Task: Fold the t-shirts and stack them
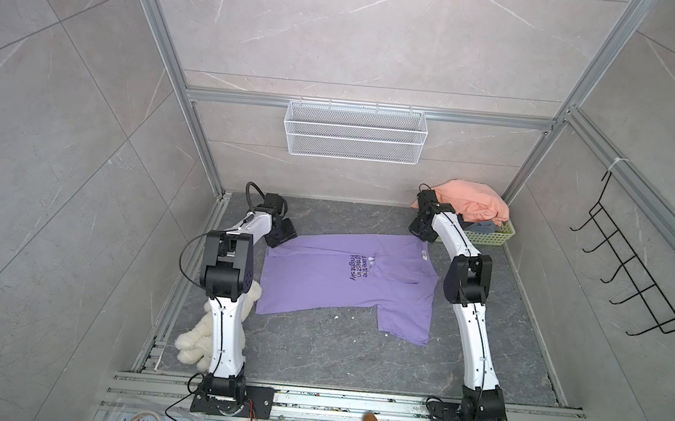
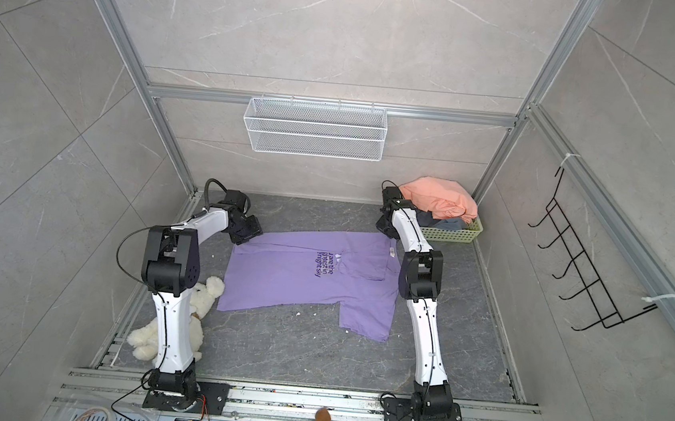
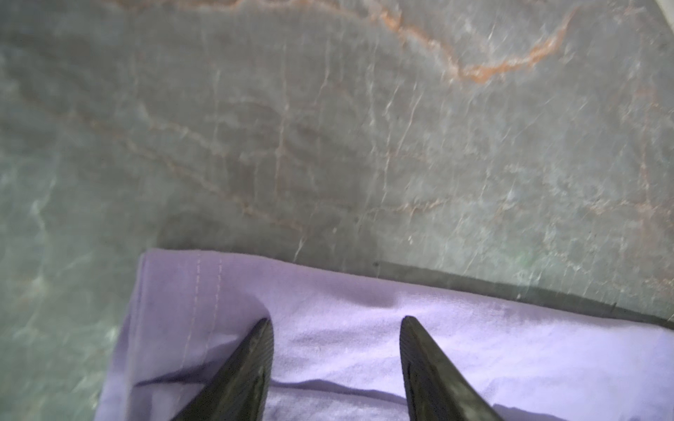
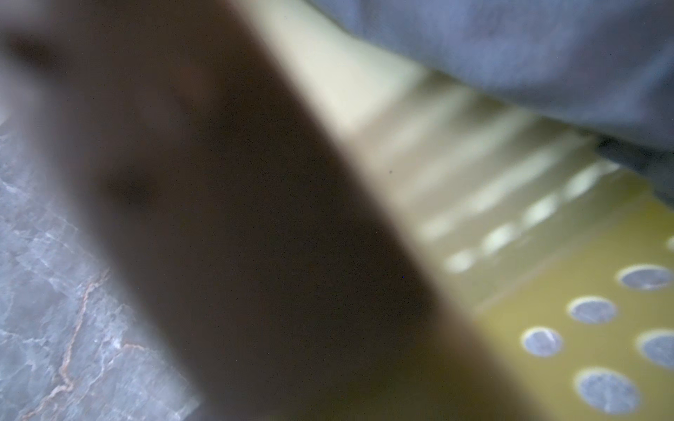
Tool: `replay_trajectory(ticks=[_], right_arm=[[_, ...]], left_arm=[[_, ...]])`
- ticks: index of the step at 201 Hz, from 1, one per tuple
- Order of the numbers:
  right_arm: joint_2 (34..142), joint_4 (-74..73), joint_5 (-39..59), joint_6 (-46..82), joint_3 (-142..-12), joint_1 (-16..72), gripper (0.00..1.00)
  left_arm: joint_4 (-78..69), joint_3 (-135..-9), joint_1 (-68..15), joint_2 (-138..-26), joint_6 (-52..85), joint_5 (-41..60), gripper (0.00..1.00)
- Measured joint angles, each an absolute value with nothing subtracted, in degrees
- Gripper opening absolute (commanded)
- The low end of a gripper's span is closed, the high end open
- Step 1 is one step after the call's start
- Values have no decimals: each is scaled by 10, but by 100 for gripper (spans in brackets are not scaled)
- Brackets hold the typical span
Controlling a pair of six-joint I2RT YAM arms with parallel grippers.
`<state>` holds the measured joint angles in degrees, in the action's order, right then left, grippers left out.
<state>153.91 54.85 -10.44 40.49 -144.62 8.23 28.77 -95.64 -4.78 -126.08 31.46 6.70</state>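
Your left gripper (image 3: 335, 324) stands part-spread, its fingers (image 3: 251, 364) over a hemmed corner of the lilac t-shirt (image 1: 321, 285), which lies flat on the table (image 1: 335, 357) — nothing is clamped. Only the left wrist view shows that gap. Your right gripper (image 1: 421, 230) is closed beside the green basket (image 1: 492, 236), which holds the salmon t-shirt (image 1: 474, 202) and the grey t-shirt (image 4: 510, 54) — any hold cannot be told.
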Motion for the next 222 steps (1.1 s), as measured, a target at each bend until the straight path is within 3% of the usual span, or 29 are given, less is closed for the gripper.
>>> replay_trajectory(ticks=[159, 222], right_arm=[[1517, 544, -105, 405, -1408, 82, 8], [1515, 544, -105, 404, -1405, 82, 8]], left_arm=[[320, -835, -48, -1172, 308, 84, 59], [333, -786, -48, -1129, 306, 183, 59]])
